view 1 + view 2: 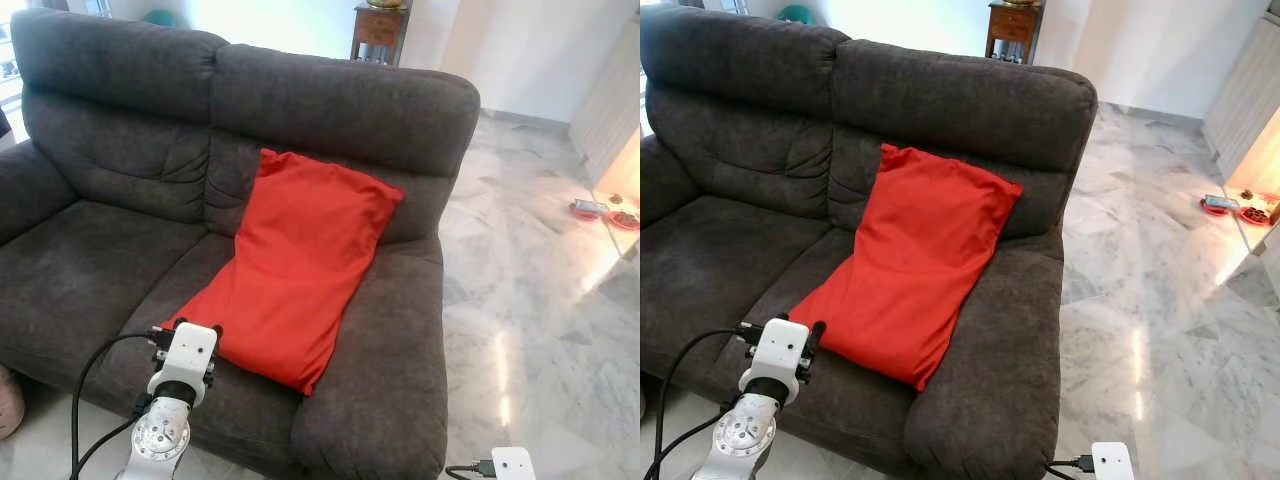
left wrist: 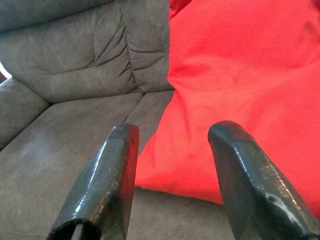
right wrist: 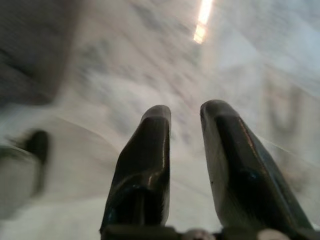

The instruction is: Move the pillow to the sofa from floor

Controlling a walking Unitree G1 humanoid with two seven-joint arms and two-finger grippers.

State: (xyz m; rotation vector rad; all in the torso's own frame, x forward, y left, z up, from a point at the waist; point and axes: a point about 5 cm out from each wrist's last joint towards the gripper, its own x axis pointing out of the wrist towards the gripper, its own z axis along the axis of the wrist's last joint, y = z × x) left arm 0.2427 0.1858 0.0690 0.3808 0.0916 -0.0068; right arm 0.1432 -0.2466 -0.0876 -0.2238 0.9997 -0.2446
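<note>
The red pillow (image 1: pixel 300 265) lies on the dark grey sofa (image 1: pixel 110 250), leaning against the backrest beside the right armrest (image 1: pixel 385 370). The left gripper (image 2: pixel 172 150) hovers just before the pillow's lower edge, fingers spread and empty. The right gripper (image 3: pixel 185 130) hangs over the marble floor (image 1: pixel 530 290), fingers slightly parted, holding nothing. A wooden side table (image 1: pixel 380 30) stands behind the sofa.
</note>
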